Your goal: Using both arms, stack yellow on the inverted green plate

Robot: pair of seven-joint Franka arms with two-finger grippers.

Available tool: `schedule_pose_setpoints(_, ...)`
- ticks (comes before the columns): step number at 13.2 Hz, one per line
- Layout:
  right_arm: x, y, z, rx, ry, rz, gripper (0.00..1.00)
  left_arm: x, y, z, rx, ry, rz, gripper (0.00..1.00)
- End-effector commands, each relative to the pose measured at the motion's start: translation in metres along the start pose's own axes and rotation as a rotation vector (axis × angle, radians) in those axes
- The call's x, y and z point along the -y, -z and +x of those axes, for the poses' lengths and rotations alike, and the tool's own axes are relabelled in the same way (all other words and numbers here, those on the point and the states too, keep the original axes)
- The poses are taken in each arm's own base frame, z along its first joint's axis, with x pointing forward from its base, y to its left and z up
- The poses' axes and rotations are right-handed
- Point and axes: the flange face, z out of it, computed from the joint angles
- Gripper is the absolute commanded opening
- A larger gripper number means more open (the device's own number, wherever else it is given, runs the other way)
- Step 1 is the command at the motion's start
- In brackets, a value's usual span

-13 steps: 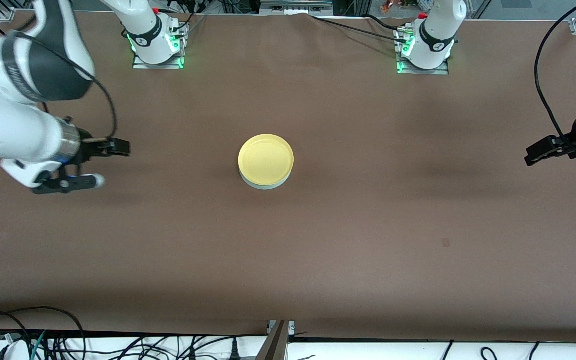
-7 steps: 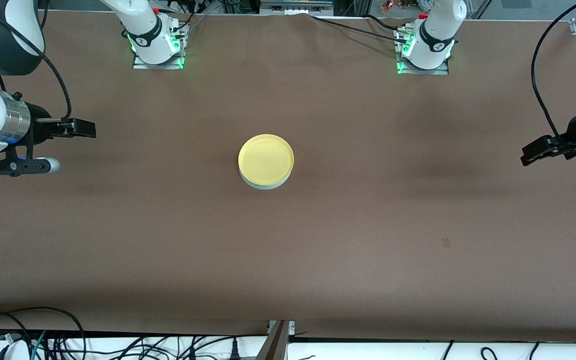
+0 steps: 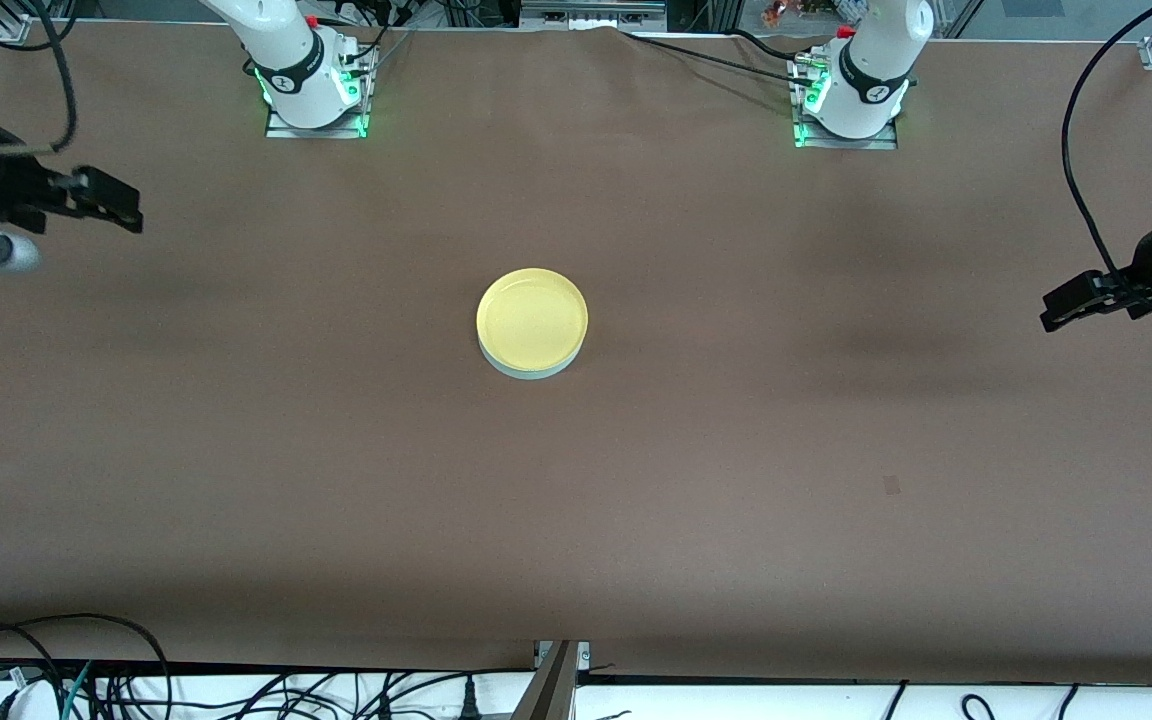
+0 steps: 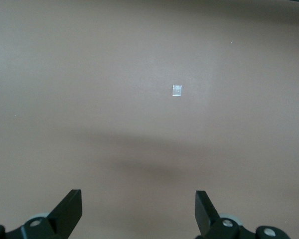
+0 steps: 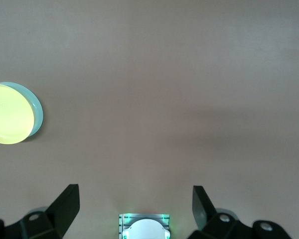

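Yellow (image 3: pixel 532 317): sitting rim-up on the green plate (image 3: pixel 534 372), mid-table, roughly midway between the two arm ends; the stack is looking square, with only a thin mint crescent showing under the edge nearer the front camera.
Green plate, orientation: showing only its side wall below the yellow; judging by the flat seating above it, it is lying inverted, though its face is hidden.
Right gripper (image 3: pixel 106 205): hanging over bare table (image 3: pixel 736 480) at the right arm's end, well apart from the stack; jaws standing wide and holding nothing. In the right wrist view the gripper (image 5: pixel 134 204) is framing empty cloth, with the stack off to one side.
Left gripper (image 3: pixel 1076 305): hovering over the left arm's end of the table, equally well apart; jaws spread wide, nothing between them, as the left wrist view (image 4: pixel 138 209) is showing.
Tape mark (image 4: pixel 177 90): small pale square lying on the cloth under the left gripper.
Task standing: appearing complete; both arms are parking clear, likely so nothing is nudging the stack.
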Motion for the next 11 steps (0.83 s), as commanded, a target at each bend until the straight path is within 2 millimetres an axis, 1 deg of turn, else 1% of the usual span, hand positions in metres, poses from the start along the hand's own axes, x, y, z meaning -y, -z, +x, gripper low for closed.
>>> schedule_pose_setpoints(1,-0.006,-0.003,-0.026,0.016,0.013,-0.008,1.00,-0.003,0.002,0.000,0.006,0.001,-0.016,1.00)
schedule_pose_setpoints(2,0.000,-0.006,-0.032,0.049,0.040,-0.010,1.00,-0.003,0.002,0.000,0.006,0.002,-0.017,1.00)
schedule_pose_setpoints(3,-0.001,-0.010,-0.034,0.075,0.040,-0.008,1.00,-0.003,0.002,0.000,0.006,0.002,-0.016,1.00)
schedule_pose_setpoints(5,0.002,-0.016,-0.027,0.089,0.044,-0.008,1.00,-0.004,0.003,0.000,0.005,-0.001,-0.016,1.00)
schedule_pose_setpoints(8,0.002,-0.019,-0.024,0.093,0.045,-0.008,1.00,-0.004,0.003,0.000,0.005,0.001,-0.016,1.00)
schedule_pose_setpoints(11,-0.002,-0.022,-0.020,0.092,0.038,-0.008,1.00,-0.004,0.003,0.000,0.006,0.001,-0.017,1.00)
